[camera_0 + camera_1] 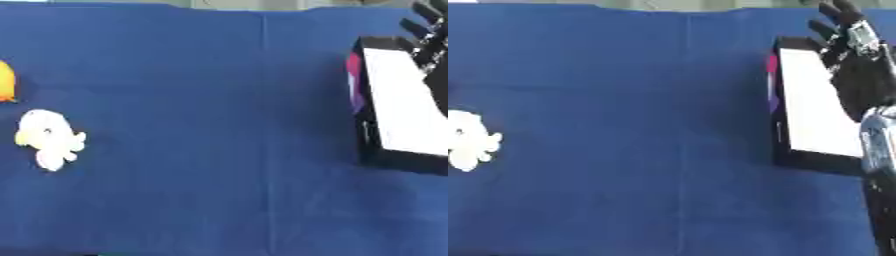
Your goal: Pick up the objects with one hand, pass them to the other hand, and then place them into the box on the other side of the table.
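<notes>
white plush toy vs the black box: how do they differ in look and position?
The white plush toy is pale, soft and lumpy with a yellow patch; the box is black, straight-edged, with a white inside. The toy lies near the table's left edge, the box at the right. The open right hand is above the box; no hand is near the toy. Both rest on the blue cloth.

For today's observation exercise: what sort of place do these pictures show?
Probably a robot test or demonstration table: a blue cloth covers it, a white plush toy lies at the left, and a black box sits at the right beside the robot's right hand.
</notes>
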Controlling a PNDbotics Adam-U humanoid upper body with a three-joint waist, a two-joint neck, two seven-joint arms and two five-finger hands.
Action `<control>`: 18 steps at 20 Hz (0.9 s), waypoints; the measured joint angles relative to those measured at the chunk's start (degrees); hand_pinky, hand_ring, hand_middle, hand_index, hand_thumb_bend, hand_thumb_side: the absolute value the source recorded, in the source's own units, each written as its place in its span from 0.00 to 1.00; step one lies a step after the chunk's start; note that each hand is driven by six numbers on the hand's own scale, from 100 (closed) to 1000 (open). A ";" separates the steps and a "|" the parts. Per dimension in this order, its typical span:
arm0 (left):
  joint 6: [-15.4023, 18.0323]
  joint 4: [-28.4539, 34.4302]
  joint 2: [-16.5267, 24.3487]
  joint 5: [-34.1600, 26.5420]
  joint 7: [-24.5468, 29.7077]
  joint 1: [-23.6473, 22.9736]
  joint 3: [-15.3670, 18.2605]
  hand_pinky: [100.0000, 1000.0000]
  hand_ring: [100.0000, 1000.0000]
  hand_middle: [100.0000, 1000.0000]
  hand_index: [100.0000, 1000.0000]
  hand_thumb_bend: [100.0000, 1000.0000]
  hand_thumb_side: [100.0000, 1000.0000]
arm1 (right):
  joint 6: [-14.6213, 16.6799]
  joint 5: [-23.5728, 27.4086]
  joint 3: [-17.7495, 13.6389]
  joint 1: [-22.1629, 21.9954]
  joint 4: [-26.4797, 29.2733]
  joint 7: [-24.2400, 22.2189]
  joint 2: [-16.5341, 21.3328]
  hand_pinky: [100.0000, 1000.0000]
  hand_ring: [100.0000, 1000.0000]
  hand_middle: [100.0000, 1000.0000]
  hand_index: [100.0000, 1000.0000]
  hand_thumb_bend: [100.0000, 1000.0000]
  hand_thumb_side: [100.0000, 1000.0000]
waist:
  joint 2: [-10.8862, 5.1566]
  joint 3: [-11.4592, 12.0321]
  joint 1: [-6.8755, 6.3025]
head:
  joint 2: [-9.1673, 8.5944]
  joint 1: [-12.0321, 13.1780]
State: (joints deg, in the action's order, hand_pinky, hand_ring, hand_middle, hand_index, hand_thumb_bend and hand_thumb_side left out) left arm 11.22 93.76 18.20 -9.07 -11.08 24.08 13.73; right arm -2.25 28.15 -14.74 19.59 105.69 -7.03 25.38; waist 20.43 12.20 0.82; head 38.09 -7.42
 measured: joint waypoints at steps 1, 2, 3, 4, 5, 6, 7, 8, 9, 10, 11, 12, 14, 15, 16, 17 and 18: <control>0.00 -0.01 0.00 0.01 0.00 0.00 0.00 0.91 0.75 0.69 0.90 0.00 0.78 | 0.00 0.00 0.00 0.00 0.00 0.00 0.00 1.00 1.00 1.00 1.00 0.00 0.58 | 0.00 0.00 0.00 | 0.00 0.06; -0.01 -0.01 0.00 0.01 -0.01 0.01 0.00 0.91 0.75 0.69 0.90 0.00 0.78 | 0.00 0.00 0.00 0.00 0.00 0.00 0.00 1.00 1.00 1.00 1.00 0.00 0.58 | 0.00 0.00 0.00 | 0.00 0.14; -0.01 -0.01 0.00 0.02 -0.01 0.03 0.00 0.91 0.75 0.69 0.90 0.00 0.78 | 0.00 0.00 0.00 0.00 0.00 -0.01 0.00 1.00 1.00 1.00 1.00 0.00 0.58 | 0.00 0.00 0.00 | 0.00 0.22; -0.01 -0.01 0.00 0.02 -0.01 0.06 0.00 0.91 0.75 0.69 0.90 0.00 0.78 | 0.01 0.00 0.00 0.00 0.00 -0.02 0.00 1.00 1.00 1.00 1.00 0.00 0.58 | 0.00 0.01 0.01 | 0.00 0.27; -0.02 -0.01 0.00 0.03 -0.01 0.08 0.00 0.91 0.75 0.69 0.90 0.00 0.78 | 0.02 0.00 0.00 -0.01 0.00 -0.04 0.00 1.00 1.00 1.00 1.00 0.00 0.58 | 0.00 0.01 0.01 | 0.00 0.30; -0.03 -0.01 0.00 0.04 -0.01 0.09 0.00 0.91 0.75 0.69 0.90 0.01 0.78 | 0.05 0.00 0.00 -0.02 0.00 -0.08 0.00 1.00 1.00 1.00 1.00 0.00 0.58 | 0.00 0.01 0.01 | 0.00 0.36; -0.06 -0.01 0.01 0.05 -0.01 0.12 0.00 0.91 0.75 0.69 0.90 0.00 0.78 | 0.07 0.00 0.00 -0.02 0.00 -0.11 0.00 1.00 1.00 1.00 1.00 0.00 0.58 | 0.00 0.01 0.01 | 0.00 0.50; -0.13 -0.01 0.01 0.07 -0.01 0.17 0.00 0.91 0.75 0.69 0.90 0.01 0.77 | 0.07 0.00 0.00 -0.02 -0.01 -0.12 0.00 1.00 1.00 1.00 1.00 0.00 0.58 | 0.00 0.01 0.01 | 0.00 0.67; -0.23 -0.01 0.03 0.24 0.04 0.31 0.00 0.91 0.75 0.70 0.91 0.01 0.77 | 0.08 0.00 0.00 -0.04 -0.02 -0.13 0.00 1.00 1.00 1.00 1.00 0.00 0.58 | 0.00 0.02 0.03 | 0.00 0.87; -0.42 0.00 0.10 0.57 0.19 0.60 0.01 0.91 0.76 0.70 0.91 0.00 0.77 | 0.08 -0.01 0.00 -0.14 -0.07 -0.13 0.00 1.00 1.00 1.00 1.00 0.00 0.58 | 0.00 0.11 0.09 | 0.00 1.08; -0.69 0.01 0.48 1.01 0.44 0.74 0.02 0.91 0.76 0.69 0.91 0.00 0.76 | 0.07 -0.08 0.00 -0.25 -0.11 -0.14 0.00 1.00 1.00 1.00 1.00 0.00 0.58 | 0.00 0.25 0.15 | 0.00 1.32; -1.07 -0.03 1.18 1.58 0.82 0.74 0.02 0.91 0.76 0.69 0.91 0.00 0.75 | 0.07 -0.13 0.00 -0.31 -0.12 -0.14 0.01 1.00 1.00 1.00 1.00 0.00 0.58 | 0.00 0.50 0.17 | 0.04 1.59; -1.84 -0.64 3.72 3.23 2.12 0.72 0.01 0.91 0.77 0.69 0.91 0.00 0.72 | 0.11 -0.17 -0.02 -0.45 -0.14 -0.10 0.05 1.00 1.00 1.00 1.00 0.00 0.58 | 0.00 0.98 0.01 | 0.23 2.35; -2.11 -1.14 5.55 4.29 3.04 0.71 -0.03 0.91 0.77 0.69 0.92 0.00 0.71 | 0.18 -0.18 -0.03 -0.50 -0.15 -0.04 0.14 1.00 1.00 1.00 1.00 0.00 0.58 | 0.00 1.14 -0.11 | 0.52 2.79; -2.30 -1.89 7.63 5.31 4.13 0.66 -0.13 0.91 0.78 0.69 0.92 0.00 0.69 | 0.26 -0.20 -0.03 -0.64 -0.15 -0.02 0.35 1.00 1.00 1.00 1.00 0.00 0.58 | -0.01 1.28 -0.25 | 0.65 3.27; -2.40 -2.83 9.96 6.28 5.37 0.57 -0.37 0.91 0.78 0.70 0.92 0.00 0.68 | 0.40 -0.20 -0.03 -0.88 -0.15 0.02 0.72 1.00 1.00 1.00 1.00 0.00 0.57 | -0.02 1.38 -0.38 | 0.83 3.81; -2.35 -3.81 12.36 7.28 6.69 0.55 -0.64 0.91 0.78 0.70 0.92 0.00 0.67 | 0.64 -0.20 -0.03 -1.03 -0.15 0.05 1.13 1.00 1.00 1.00 1.00 0.00 0.57 | -0.03 1.42 -0.45 | 1.06 4.34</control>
State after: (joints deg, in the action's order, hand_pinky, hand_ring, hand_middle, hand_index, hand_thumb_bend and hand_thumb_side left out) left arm 8.87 89.94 30.56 -1.79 -4.40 24.63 13.09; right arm -1.60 27.95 -14.77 18.57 105.54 -6.98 26.50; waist 20.40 13.63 0.36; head 39.15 -3.08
